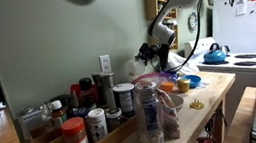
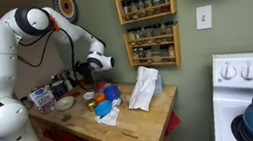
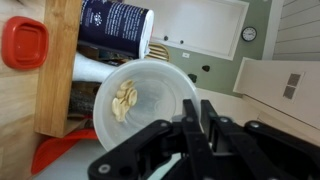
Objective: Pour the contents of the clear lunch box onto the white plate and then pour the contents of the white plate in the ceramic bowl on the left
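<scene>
i have the gripper (image 3: 197, 118) up off the wooden tabletop (image 2: 135, 125), over its back edge toward the wall-side corner in both exterior views. the pale round dish (image 3: 150, 85) is at the gripper. i can't say for certain whether it is the white plate or the lunch box.

in the wrist view the two black fingers (image 3: 188, 128) look pressed close together with the near rim of the dish between them, so i judge them clamped on that rim. the exact pinch is hidden behind the finger bodies.

the dish stands out ahead of the fingertips, tipped well over, its mouth facing the camera. the small pale pieces (image 3: 125, 100) have gathered on the side nearest the tabletop.

it reads as thin, light plastic: easy to lift, but a rim grip lets it flex and swing, and the smooth wall could slide in the pads. i would keep the hold on the rim, opposite the pouring lip, and rotate slowly. the pieces are loose and dry, so they will likely go in a rush.

a red square lid (image 2: 64, 104) sits by the left edge, below and beside the gripper (image 2: 88, 70).
</scene>
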Action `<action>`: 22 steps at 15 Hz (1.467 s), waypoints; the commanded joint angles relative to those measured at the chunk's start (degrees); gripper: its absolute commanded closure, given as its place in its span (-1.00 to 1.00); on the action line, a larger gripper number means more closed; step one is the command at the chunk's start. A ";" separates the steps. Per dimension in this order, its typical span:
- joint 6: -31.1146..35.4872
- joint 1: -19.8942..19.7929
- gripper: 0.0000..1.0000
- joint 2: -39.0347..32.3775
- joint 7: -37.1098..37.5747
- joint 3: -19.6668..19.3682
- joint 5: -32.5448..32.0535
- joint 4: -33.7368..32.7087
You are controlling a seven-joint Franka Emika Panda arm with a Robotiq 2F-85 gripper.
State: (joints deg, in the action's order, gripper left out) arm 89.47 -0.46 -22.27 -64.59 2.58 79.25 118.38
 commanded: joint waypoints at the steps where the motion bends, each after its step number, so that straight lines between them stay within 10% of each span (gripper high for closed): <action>1: -2.67 -0.56 0.94 -0.85 -3.13 -0.99 2.66 0.41; 22: -18.26 -3.43 0.94 -9.36 -9.10 -3.78 2.35 -4.37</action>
State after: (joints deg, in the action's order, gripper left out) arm 74.68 -2.97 -29.11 -71.58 -0.99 80.85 115.60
